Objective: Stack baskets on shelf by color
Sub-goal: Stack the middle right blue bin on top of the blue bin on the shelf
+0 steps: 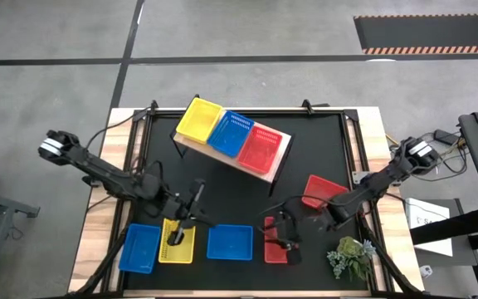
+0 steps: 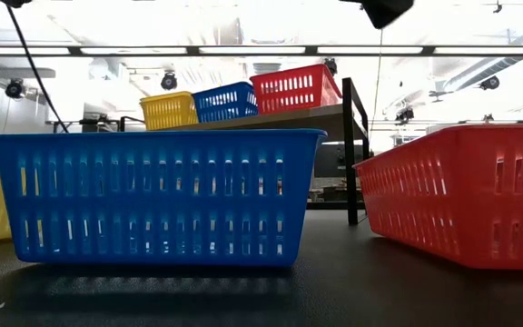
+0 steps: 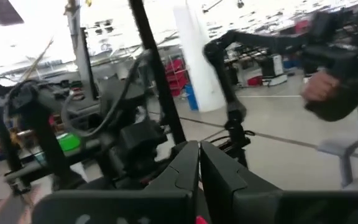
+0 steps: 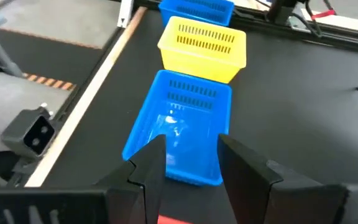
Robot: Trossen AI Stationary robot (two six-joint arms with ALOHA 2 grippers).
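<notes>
The right claw (image 1: 282, 243), fingers apart and empty, hangs over the near red basket (image 1: 275, 250), apparently long axis near-to-far on the counter (image 1: 322, 149), while the left claw (image 1: 175, 236), fingers seemingly together, sits at the yellow basket (image 1: 178, 242).

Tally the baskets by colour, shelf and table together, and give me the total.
Yellow baskets: 2, one on the shelf at, one on the table at.
Blue baskets: 3, at and.
Red baskets: 3, at and.
Total: 8 baskets in view.
</notes>
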